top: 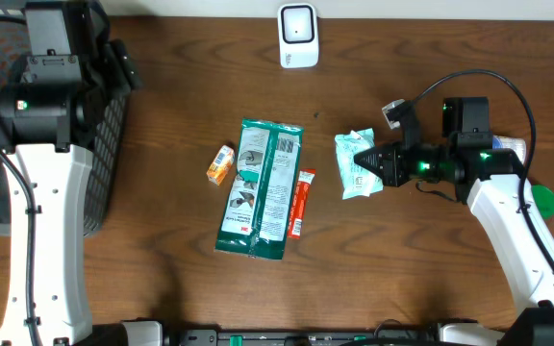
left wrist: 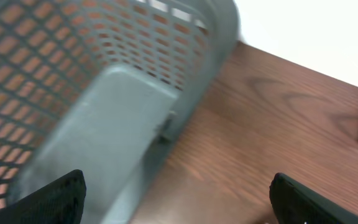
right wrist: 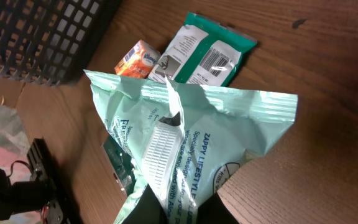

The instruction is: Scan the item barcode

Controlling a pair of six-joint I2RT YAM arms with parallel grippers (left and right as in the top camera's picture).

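Seemingly light, limp and crinkly, the mint pouch (top: 356, 165) sits right of the green packet (top: 260, 187), its middle clamped in the right gripper (top: 383, 163), best held by its sealed seam; the left gripper (left wrist: 179, 196) gapes empty

Mock shop checkout: scanner (top: 298, 36), basket (top: 104, 173) and packaged goods (top: 261, 187) on table (top: 181, 77).
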